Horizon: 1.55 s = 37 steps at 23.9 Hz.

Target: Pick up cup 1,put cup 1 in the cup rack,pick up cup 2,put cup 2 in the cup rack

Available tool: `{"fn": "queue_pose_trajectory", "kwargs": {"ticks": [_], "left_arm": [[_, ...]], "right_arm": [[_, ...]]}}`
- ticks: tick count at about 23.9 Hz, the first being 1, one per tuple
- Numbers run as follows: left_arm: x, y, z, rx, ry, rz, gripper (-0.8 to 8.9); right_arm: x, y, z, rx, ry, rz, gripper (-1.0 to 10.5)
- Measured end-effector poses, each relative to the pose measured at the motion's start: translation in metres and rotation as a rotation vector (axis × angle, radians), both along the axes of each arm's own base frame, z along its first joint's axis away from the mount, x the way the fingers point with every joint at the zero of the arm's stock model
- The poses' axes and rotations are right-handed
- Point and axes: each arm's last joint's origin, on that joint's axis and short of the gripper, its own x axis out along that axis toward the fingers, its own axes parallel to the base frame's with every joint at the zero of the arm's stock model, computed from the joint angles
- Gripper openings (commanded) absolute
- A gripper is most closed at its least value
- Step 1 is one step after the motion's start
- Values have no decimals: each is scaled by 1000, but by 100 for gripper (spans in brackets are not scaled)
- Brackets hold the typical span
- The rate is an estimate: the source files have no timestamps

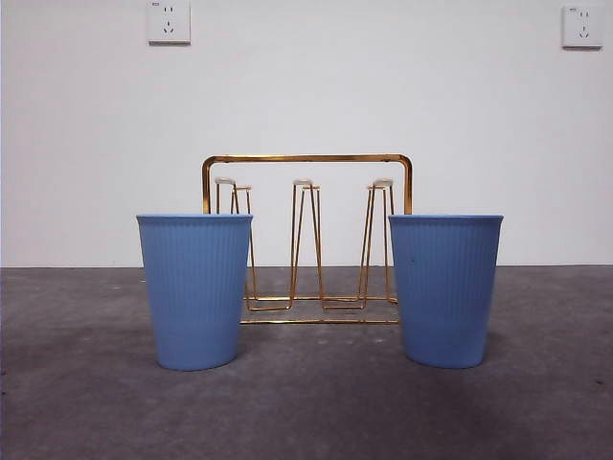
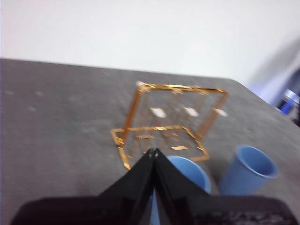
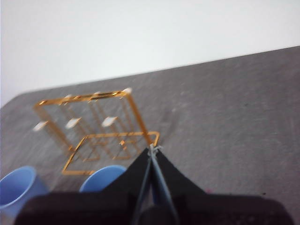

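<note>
Two blue ribbed cups stand upright on the grey table in the front view, one at the left (image 1: 195, 290) and one at the right (image 1: 444, 287). The gold wire cup rack (image 1: 306, 240) stands behind and between them, its pegs empty. In the left wrist view my left gripper (image 2: 153, 152) is shut and empty, high above the left cup (image 2: 187, 171), with the rack (image 2: 171, 119) beyond and the other cup (image 2: 248, 168) to the side. In the right wrist view my right gripper (image 3: 152, 150) is shut and empty above the right cup (image 3: 105, 178); the rack (image 3: 93, 126) and the other cup (image 3: 16, 185) show too.
A white wall with two sockets (image 1: 169, 21) (image 1: 582, 26) stands behind the table. Neither arm shows in the front view. Bare grey table surface (image 1: 306, 412) lies in front of the cups.
</note>
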Motion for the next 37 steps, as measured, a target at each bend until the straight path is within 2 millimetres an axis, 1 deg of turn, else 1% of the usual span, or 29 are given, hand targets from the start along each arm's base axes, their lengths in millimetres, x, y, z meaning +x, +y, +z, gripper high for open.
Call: {"fn": "queue_pose_trajectory", "kwargs": {"ticks": [6,9,11,14,17,22,23,24,25,26,27,28,29,30,33,36,37], "left_arm": [[1,-3,27,9,99,-122,-6],[3,-4,39,-1,117,-182,-6],[4,-5,44,-4,122,-209,-6],[7,-6,48,-5,154,-233,-6],[12,-8,46,2,192,-261,-6],[21,-11,39,5,271,-295,2],[23,-12,39,6,279,-301,22],[25,-12,38,4,285,-309,122],[26,-13,38,-1,291,-323,289],[27,-14,39,-11,295,-347,492],[28,-14,40,-20,296,-366,631],[30,-15,43,-28,292,-386,669],[31,-15,46,-35,288,-402,667],[31,-16,51,-44,280,-425,665],[33,-19,67,-59,249,-489,665],[37,-23,78,-69,236,-557,665],[39,-25,78,-82,242,-599,656]], "right_arm": [[9,3,43,-56,153,122,-10],[15,4,58,-83,225,170,-10],[19,4,65,-104,275,191,-10],[24,5,70,-139,356,224,-10],[28,5,70,-171,429,252,-10],[33,5,67,-186,460,267,1],[33,5,67,-186,460,267,2],[33,5,67,-186,460,267,10],[33,5,67,-186,460,267,58],[33,5,67,-187,456,267,168],[34,5,67,-188,451,267,289],[34,5,68,-188,439,267,438],[35,5,69,-182,428,266,542],[36,5,70,-177,421,264,575],[40,6,70,-150,429,277,571],[55,7,64,-117,484,309,568],[63,8,61,-109,511,315,567]]}}
